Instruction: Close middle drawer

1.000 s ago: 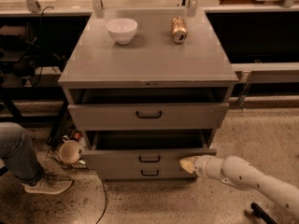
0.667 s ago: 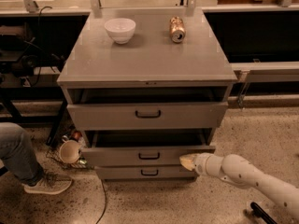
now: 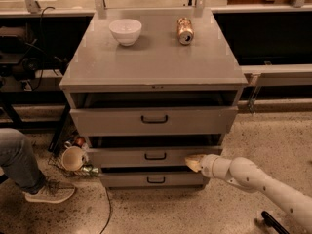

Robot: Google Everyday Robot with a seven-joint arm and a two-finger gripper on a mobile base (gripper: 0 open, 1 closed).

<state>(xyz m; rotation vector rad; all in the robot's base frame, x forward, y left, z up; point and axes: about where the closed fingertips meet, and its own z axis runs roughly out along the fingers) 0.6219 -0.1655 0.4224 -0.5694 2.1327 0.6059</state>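
The middle drawer (image 3: 122,157) is a low grey front with a small black bar handle (image 3: 155,156), in the grey cabinet (image 3: 156,65). It stands slightly out, with a dark gap above it. My gripper (image 3: 191,162) comes in from the lower right on a white arm (image 3: 253,179). Its tan fingertips are together and rest against the right end of the middle drawer's front. It holds nothing.
The top drawer (image 3: 107,122), with a taller front, is slightly open. The bottom drawer (image 3: 122,180) sits below. A white bowl (image 3: 126,30) and a can (image 3: 185,30) lie on the cabinet top. A person's leg (image 3: 17,162), a shoe (image 3: 48,193) and a cup (image 3: 73,158) are at the left.
The middle drawer has slid back into the cabinet, with my gripper following against its front. The view has not moved.
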